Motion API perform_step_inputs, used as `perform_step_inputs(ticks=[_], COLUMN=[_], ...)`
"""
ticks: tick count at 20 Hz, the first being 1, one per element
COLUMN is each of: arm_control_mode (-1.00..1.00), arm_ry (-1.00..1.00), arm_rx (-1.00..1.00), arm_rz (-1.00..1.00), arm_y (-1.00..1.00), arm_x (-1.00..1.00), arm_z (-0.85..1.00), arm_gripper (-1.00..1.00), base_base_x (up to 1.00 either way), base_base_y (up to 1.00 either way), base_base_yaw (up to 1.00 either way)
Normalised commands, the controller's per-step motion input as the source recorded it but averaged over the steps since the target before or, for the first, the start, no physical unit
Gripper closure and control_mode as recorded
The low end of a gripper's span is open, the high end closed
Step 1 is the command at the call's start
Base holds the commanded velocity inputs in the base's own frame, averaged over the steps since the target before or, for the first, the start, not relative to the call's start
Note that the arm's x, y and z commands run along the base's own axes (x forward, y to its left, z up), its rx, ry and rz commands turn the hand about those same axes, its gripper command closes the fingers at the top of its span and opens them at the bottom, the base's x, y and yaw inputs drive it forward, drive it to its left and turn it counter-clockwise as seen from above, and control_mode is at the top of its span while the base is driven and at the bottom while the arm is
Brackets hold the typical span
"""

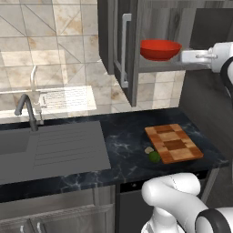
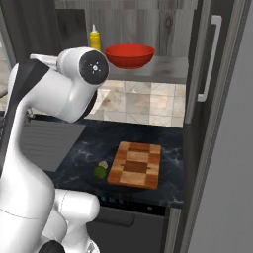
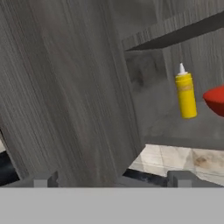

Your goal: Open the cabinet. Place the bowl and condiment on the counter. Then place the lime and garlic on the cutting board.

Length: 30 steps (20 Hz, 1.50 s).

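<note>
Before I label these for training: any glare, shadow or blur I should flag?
Left base view: soft highlight on the bowl, no blur. Right base view: shaded cabinet interior. Hand view: condiment sharp, cabinet door looms large.

Glossy red bowl [image 1: 160, 49], yellow condiment bottle [image 3: 186, 95] with white nozzle, dark grey wood-grain cabinet [image 3: 65, 87], black white-veined worktop [image 1: 127, 136], checkered light-and-dark brown cutting board [image 1: 173, 143], green lime [image 1: 154, 157], what looks like pale beige garlic [image 1: 149, 149], beige marbled wall tiles [image 1: 50, 41].
</note>
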Motion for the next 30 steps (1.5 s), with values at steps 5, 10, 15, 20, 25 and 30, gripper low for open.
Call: perform_step_inputs(ticks=[5,10,15,20,25,30], arm_control_mode=[-1.00,-1.00,-1.00,-1.00,-1.00,-1.00], arm_ry=[-0.13,-0.12,-0.13,-0.07,-0.02,-0.02], arm_rx=[-0.09,-0.07,-0.08,-0.03,-0.01,0.00], arm_rz=[0.01,0.00,0.00,0.00,0.00,0.00], arm_y=[0.00,0.00,0.00,0.00,0.00,0.00], arm_x=[0.00,0.00,0.00,0.00,0.01,0.01], arm_z=[0.00,0.00,0.04,0.06,0.00,0.00], arm_gripper=[-1.00,-1.00,-1.00,-1.00,-1.00,-1.00], base_base_x=[0.00,0.00,0.00,0.00,0.00,0.00], base_base_y=[0.00,0.00,0.00,0.00,0.00,0.00], base_base_yaw=[0.00,0.00,0.00,0.00,0.00,0.00])
